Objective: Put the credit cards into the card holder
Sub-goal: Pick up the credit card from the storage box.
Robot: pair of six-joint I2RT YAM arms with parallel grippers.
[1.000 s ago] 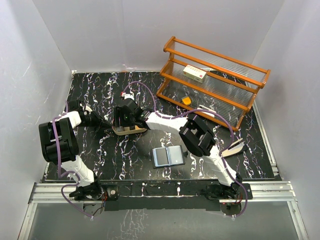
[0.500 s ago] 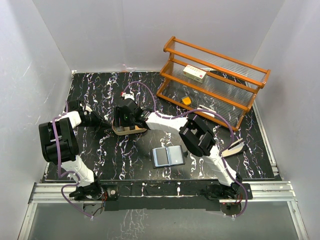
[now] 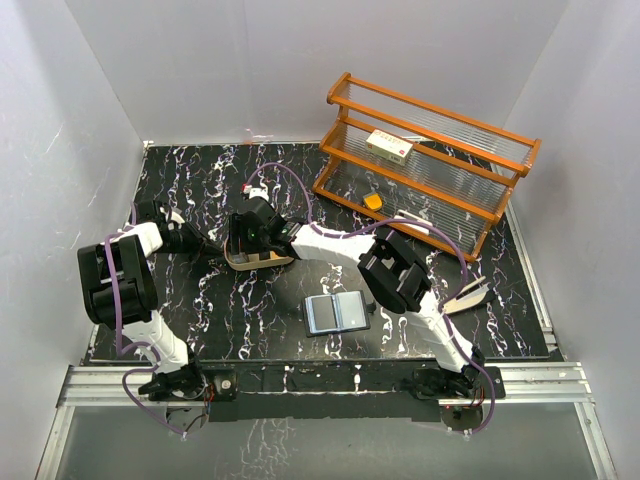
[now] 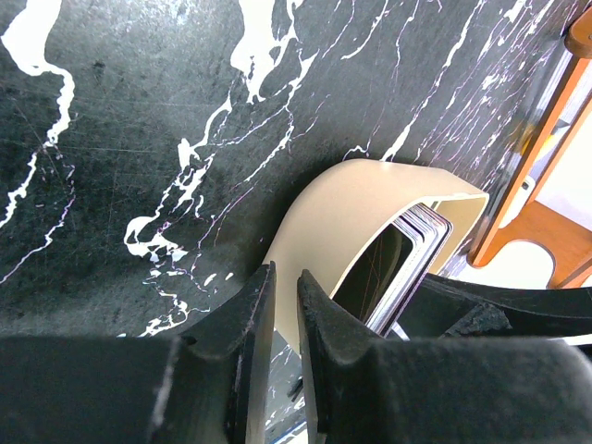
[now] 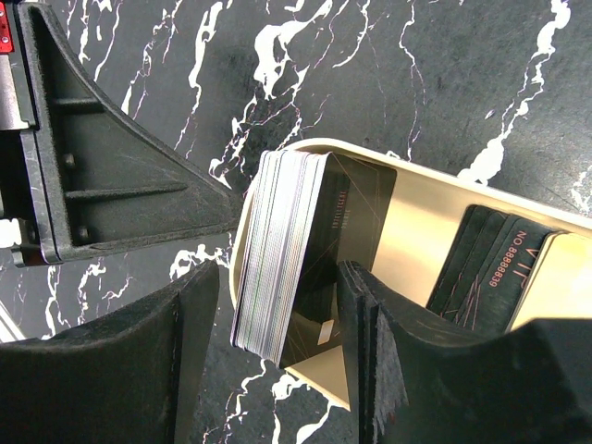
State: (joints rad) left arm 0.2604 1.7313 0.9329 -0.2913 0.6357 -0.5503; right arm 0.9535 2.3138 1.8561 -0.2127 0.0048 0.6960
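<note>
A stack of credit cards (image 5: 277, 250) stands on edge in the left end of a tan oval tray (image 5: 435, 203). More dark cards (image 5: 481, 268) lean near the tray's middle. My right gripper (image 5: 277, 277) is open and straddles the stack, one finger outside the tray wall and one inside. My left gripper (image 4: 285, 277) is shut, with only a slit between its fingers, and its tips are against the tray's outer wall (image 4: 351, 213). In the top view both grippers meet at the tray (image 3: 262, 262). The card holder (image 3: 336, 313) lies open nearer the front.
An orange wooden rack (image 3: 425, 160) stands at the back right with a white-and-red box (image 3: 389, 146) on it and a small orange object (image 3: 373, 201) below. A pale flat object (image 3: 468, 295) lies by the right arm. White walls enclose the black marbled table.
</note>
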